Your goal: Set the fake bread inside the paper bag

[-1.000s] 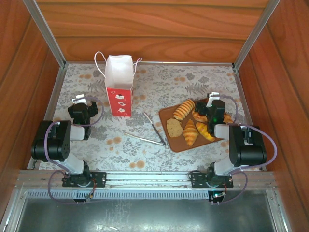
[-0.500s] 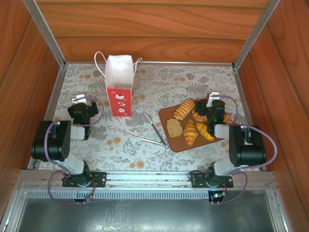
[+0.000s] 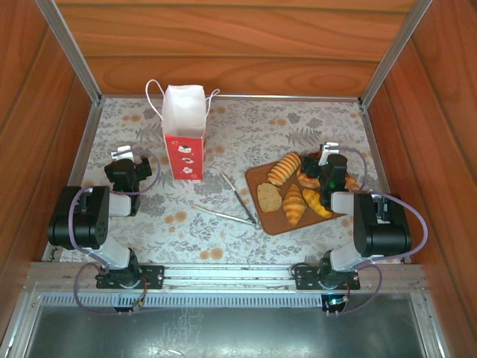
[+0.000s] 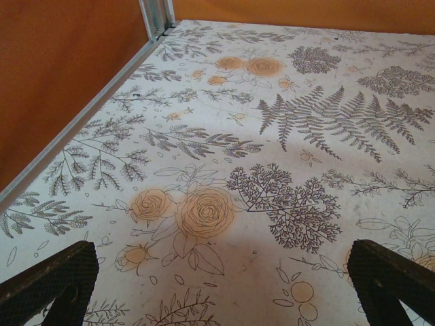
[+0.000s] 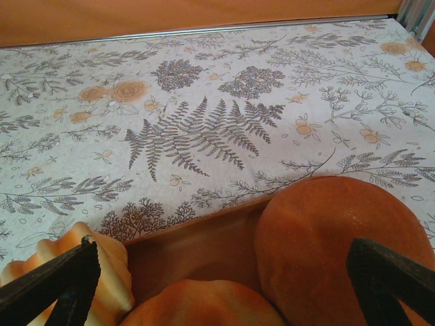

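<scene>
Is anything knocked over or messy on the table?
Nothing stands out. The paper bag stands upright, the fake bread sits together on the brown board, and metal tongs lie flat on the tablecloth between them.

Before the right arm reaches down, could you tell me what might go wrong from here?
The toy pastries sit crowded on the brown board, so the open right claw above them may nudge a neighbour or catch two.
The metal tongs lie between board and paper bag; a low carry could snag them.
The bag is narrow and upright; a bump could tip it.
</scene>
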Robot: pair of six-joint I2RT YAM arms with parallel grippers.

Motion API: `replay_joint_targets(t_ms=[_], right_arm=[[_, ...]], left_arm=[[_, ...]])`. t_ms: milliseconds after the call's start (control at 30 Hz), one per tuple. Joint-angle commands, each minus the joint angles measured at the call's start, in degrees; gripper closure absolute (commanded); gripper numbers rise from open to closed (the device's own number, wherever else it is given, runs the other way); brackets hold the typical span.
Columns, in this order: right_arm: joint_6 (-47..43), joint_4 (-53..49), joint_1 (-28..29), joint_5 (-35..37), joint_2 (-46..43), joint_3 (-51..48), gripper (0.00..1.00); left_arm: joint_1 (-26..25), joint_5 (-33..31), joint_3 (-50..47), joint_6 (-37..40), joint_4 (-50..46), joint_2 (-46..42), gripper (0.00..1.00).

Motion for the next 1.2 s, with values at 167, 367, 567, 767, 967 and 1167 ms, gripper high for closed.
replay_joint_targets(t_ms=[167, 367, 567, 767, 967, 1167], right_arm=[[-0.08, -0.90, -0.71, 0.68, -0.91, 0.36, 0.00], [1.30, -15.27, -0.76, 1.42, -8.94, 4.22, 0.00], [7.74, -32.71, -0.77, 4.27, -18.14, 10.12, 0.00], [15.71, -48.52, -0.78, 6.58, -28.11, 16.06, 0.00], [25.98, -70.57, -0.76, 4.00, -34.48, 25.06, 0.00], [35.53, -89.78, -0.83, 2.44, -34.98, 32.07, 0.00]], left_arm=[[0.10, -1.33, -0.75, -0.67, 0.58, -3.36, 0.00], [-0.25, -2.38, -1.07, 0.24, -4.37, -11.86, 0.00], [0.00, -6.78, -0.18, -11.11, -19.29, -27.82, 0.00], [0.37, -3.02, 7.32, -17.90, -37.11, -39.13, 0.00], [0.39, -1.19, 19.72, -22.50, -54.16, -40.10, 0.00], [0.37, 0.90, 30.61, -23.66, -66.82, -34.69, 0.00]])
